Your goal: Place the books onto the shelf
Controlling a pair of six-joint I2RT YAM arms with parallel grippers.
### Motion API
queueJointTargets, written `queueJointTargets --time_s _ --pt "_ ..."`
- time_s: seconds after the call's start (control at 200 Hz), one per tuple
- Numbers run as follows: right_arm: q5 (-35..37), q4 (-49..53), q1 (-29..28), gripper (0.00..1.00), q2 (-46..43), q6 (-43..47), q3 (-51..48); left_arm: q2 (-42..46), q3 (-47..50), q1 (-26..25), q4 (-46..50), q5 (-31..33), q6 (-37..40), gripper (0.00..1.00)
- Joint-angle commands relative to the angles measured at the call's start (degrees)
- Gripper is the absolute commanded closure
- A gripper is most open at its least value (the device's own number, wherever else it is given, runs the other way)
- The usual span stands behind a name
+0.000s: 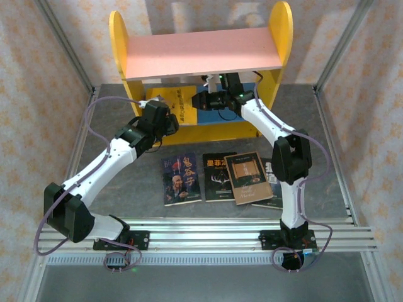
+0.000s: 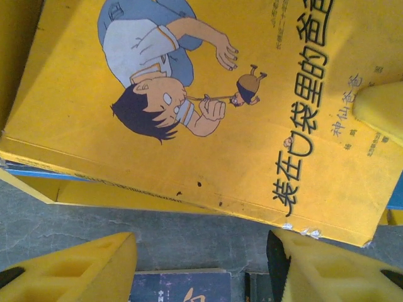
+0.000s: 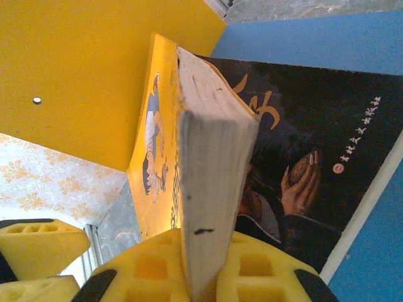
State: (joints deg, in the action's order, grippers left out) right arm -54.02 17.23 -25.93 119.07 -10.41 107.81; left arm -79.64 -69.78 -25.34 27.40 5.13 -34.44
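We see the shelf (image 1: 201, 53) at the far side of the desk (image 1: 113, 163): yellow round-topped side panels, a pink upper board, a blue lower board (image 3: 302, 38) and a yellow front lip (image 1: 217, 132). On the lower tier the yellow cartoon book (image 2: 208, 113) stands tilted. Its cover shows a boy and black Chinese characters, and its pale page edge is clamped in the right hand (image 3: 211, 258). Just behind it a dark portrait book (image 3: 302, 163) lies against the blue board. In front of the shelf four more books lie flat in a row: a dark portrait cover (image 1: 182, 179), a dark antler cover (image 1: 214, 182), the brown framed-picture book (image 1: 250, 178) angled over its neighbour's edge, and a partly hidden dark book (image 1: 272, 179).
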Motion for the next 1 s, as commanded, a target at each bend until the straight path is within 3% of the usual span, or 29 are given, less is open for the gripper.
queueJointTargets --time_s 0.0,0.606,0.996 --pt "-0.4 -1.6 0.1 1.0 0.4 -0.1 4.4 -0.7 -0.8 0.5 -1.9 1.3 0.3 0.43" --pt "-5.0 8.0 0.1 0.98 4.7 7.7 11.6 -3.6 -3.1 0.6 -1.9 2.7 1.3 0.42" --pt "-3.9 7.7 0.1 0.97 7.3 5.7 13.6 -5.3 -3.3 1.2 -2.6 3.5 1.6 0.43"
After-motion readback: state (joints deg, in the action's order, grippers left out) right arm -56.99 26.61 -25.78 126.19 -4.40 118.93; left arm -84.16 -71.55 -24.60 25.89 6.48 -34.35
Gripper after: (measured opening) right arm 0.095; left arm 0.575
